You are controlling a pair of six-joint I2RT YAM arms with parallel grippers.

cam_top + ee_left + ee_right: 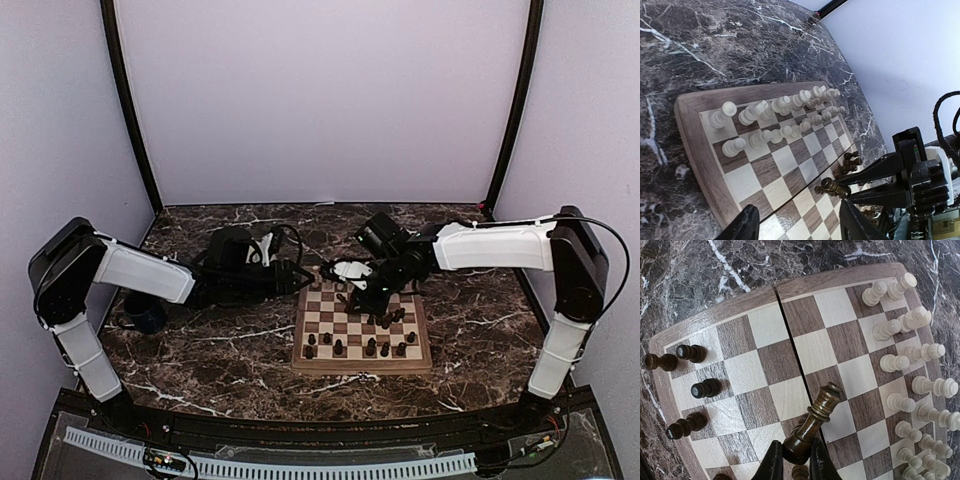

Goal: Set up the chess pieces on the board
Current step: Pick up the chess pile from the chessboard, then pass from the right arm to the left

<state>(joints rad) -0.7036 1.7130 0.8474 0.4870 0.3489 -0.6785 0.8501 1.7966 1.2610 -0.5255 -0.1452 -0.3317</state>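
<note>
The checkered wooden board [303, 352] lies at the table's middle. My right gripper [796, 460] is shut on the base of a dark brown piece [815, 422], held tilted above the board's middle squares [760, 325]. Several dark pieces [706, 388] stand along one side and two rows of cream pieces [897, 362] along the other. In the left wrist view my left gripper [797, 220] is open and empty over the board's near edge [690, 135]; the cream rows [765, 112] lie beyond it, and the held dark piece [832, 187] shows in the right gripper. From above, the left gripper [303, 281] is at the board's far left corner and the right gripper [375, 296] is over its far half.
A dark blue mug [146, 316] stands on the marble table [200, 360] under the left arm. Pale walls and dark corner posts close in the back and sides.
</note>
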